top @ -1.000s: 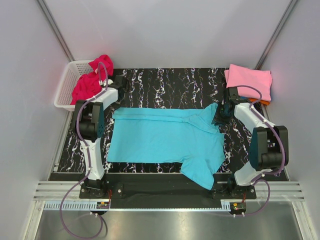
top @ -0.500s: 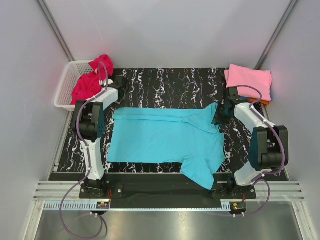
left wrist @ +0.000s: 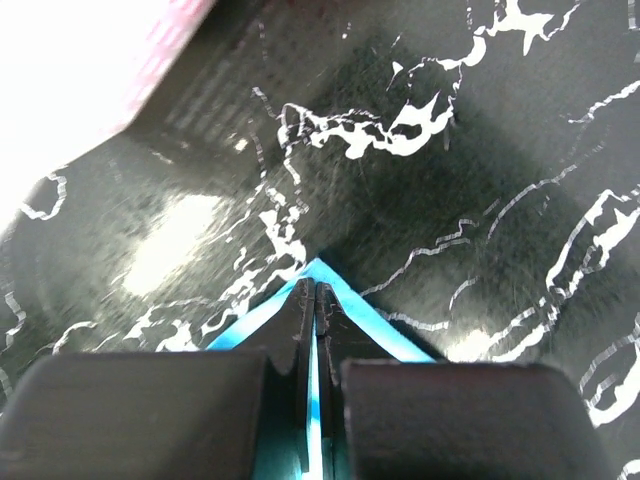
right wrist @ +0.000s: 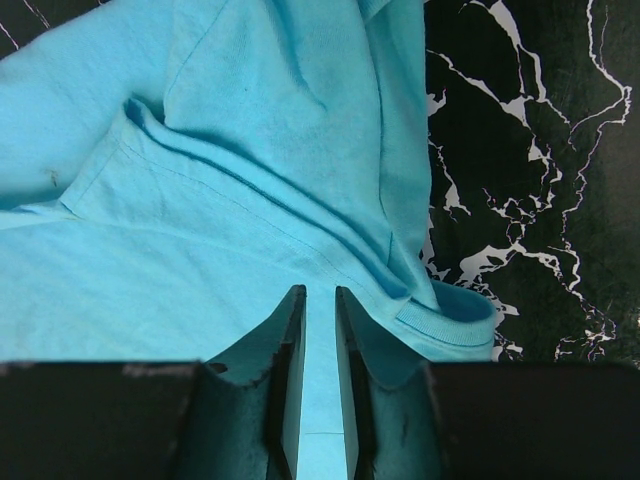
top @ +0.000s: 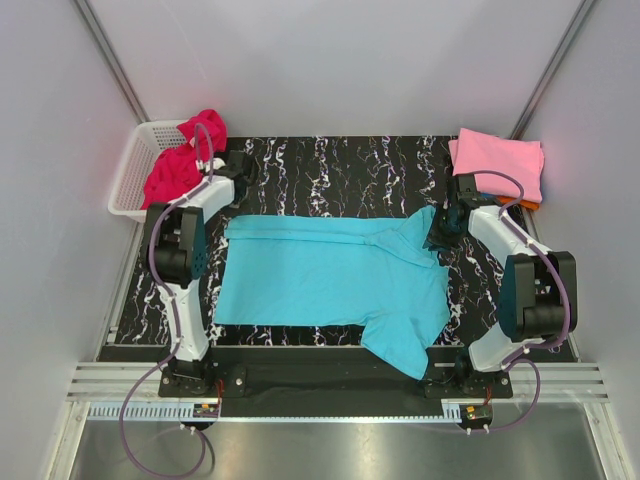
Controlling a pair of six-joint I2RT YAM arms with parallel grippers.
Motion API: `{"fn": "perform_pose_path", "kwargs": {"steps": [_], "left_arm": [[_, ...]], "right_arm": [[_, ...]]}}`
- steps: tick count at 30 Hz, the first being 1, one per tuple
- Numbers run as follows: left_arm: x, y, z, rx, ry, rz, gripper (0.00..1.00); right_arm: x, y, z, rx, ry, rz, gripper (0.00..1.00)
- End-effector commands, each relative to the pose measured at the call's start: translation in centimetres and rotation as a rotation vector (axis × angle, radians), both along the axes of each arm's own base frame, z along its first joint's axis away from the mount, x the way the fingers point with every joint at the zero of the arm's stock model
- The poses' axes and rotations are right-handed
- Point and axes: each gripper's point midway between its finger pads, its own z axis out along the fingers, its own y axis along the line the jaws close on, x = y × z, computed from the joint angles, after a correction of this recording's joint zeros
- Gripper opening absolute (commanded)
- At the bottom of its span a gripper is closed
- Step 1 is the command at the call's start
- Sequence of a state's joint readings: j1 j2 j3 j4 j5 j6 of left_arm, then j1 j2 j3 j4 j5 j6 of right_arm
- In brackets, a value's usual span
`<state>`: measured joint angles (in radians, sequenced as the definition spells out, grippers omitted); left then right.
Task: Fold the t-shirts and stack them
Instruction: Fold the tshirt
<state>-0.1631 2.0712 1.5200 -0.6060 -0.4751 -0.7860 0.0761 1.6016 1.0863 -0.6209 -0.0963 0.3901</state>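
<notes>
The turquoise t-shirt (top: 320, 275) lies spread flat on the black marbled mat (top: 340, 165), its collar to the right. My left gripper (top: 229, 214) is at the shirt's far left corner. In the left wrist view it (left wrist: 316, 290) is shut on that corner, a thin turquoise edge (left wrist: 352, 306) showing round the tips. My right gripper (top: 437, 236) is at the collar end. In the right wrist view it (right wrist: 320, 295) is nearly closed above the shirt (right wrist: 250, 150), cloth showing through the narrow gap. A magenta-red shirt (top: 180, 160) is heaped in the basket.
The white lattice basket (top: 130, 180) stands at the far left on the mat's corner. A folded light pink shirt (top: 498, 158) lies at the far right on an orange one (top: 530, 205). White walls close in on three sides.
My left wrist has shifted slightly toward the basket. The turquoise shirt and the right arm have not visibly moved.
</notes>
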Motion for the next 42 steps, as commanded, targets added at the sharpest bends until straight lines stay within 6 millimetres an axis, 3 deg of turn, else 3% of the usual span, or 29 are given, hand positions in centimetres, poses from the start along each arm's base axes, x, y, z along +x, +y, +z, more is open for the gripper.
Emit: {"fn": "perform_pose_path", "kwargs": {"steps": [1, 11, 20, 21, 22, 24, 25, 29, 36, 42], "left_arm": [[0.2, 0.1, 5.1, 0.000, -0.112, 0.005, 0.00], [-2.1, -0.1, 8.5, -0.027, -0.173, -0.013, 0.00], [-5.3, -0.4, 8.2, -0.024, -0.159, -0.024, 0.04], [-5.5, -0.3, 7.8, -0.019, -0.146, -0.022, 0.06], [-5.5, -0.3, 7.6, -0.016, -0.143, -0.023, 0.21], [-5.7, -0.2, 6.9, -0.009, -0.119, -0.029, 0.31], [-5.7, -0.2, 6.7, -0.007, -0.115, -0.027, 0.48], [-5.8, 0.0, 5.9, 0.010, -0.093, -0.030, 0.74], [-6.2, -1.5, 5.2, -0.011, -0.068, -0.097, 0.76], [-6.7, -3.4, 3.6, -0.086, -0.042, -0.154, 0.76]], "right_arm": [[1.0, 0.3, 2.5, 0.017, -0.087, -0.001, 0.24], [0.4, 0.3, 3.9, 0.020, -0.115, -0.006, 0.24], [-0.3, 0.3, 4.5, 0.024, -0.123, -0.004, 0.24], [-0.3, 0.3, 4.6, 0.024, -0.122, -0.005, 0.24], [-0.4, 0.2, 4.6, 0.023, -0.124, -0.002, 0.25], [-0.5, 0.2, 4.6, 0.019, -0.120, -0.002, 0.25], [-0.6, 0.2, 4.5, 0.019, -0.114, 0.001, 0.26], [-0.9, 0.2, 4.0, 0.018, -0.101, 0.009, 0.27], [-1.0, 0.7, 2.5, 0.037, -0.053, 0.032, 0.27], [-1.6, -0.3, 0.1, -0.015, 0.016, 0.011, 0.27]]}}
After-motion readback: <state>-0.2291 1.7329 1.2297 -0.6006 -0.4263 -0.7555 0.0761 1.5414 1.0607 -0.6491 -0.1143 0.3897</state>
